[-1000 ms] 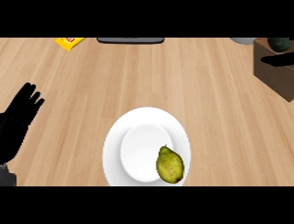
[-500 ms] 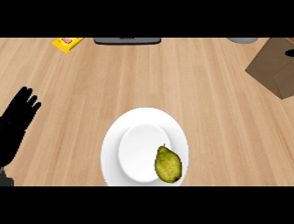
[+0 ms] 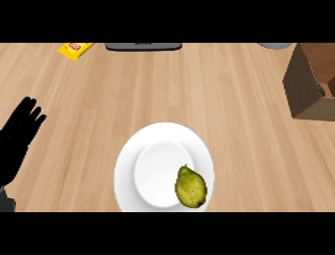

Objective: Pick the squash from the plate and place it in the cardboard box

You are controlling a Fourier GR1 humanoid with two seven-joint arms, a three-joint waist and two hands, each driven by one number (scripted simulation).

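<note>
Nearest, pear (image 3: pixel 190 187) lies on white plate (image 3: pixel 137 164), at its lower-right side, stem end pointing away. Left hand (image 3: pixel 10 144) rests at left edge, fingers straight, holding nothing. Right hand out of view. Squash in cardboard box (image 3: pixel 319 82), which sits well apart at far right. Judged: grasping squash is step done. Yellow packet (image 3: pixel 76 49), dark tray (image 3: pixel 143 46) at far edge, off path.

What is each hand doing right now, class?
Left hand: open, fingers straight, resting at the left edge, holding nothing.
Right hand: not in view.
</note>
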